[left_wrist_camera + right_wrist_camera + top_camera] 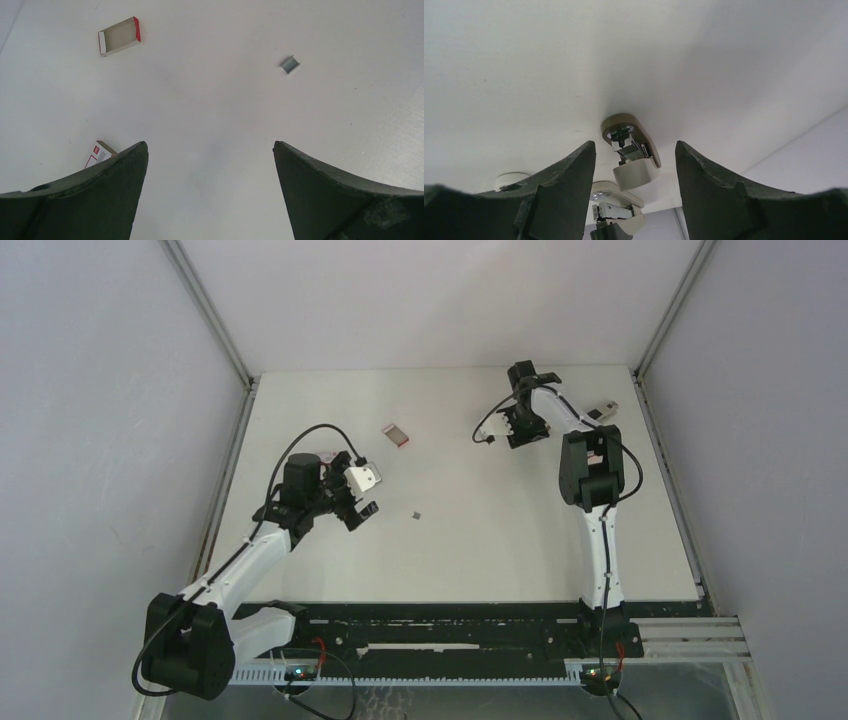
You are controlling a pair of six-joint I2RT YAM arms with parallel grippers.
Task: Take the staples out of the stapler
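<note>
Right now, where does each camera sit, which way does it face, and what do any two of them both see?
Top: above and behind the bases, looking down at the table; both arms show, left gripper and right gripper.
Left wrist: looks down past its two open fingers at the table.
Right wrist: looks past its open fingers at the stapler.
Shared: top and left wrist both show the staples and the open box.

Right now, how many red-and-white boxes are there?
2. An open box lies out ahead of the left gripper; a second box peeks out from behind it. Others may be hidden.
</note>
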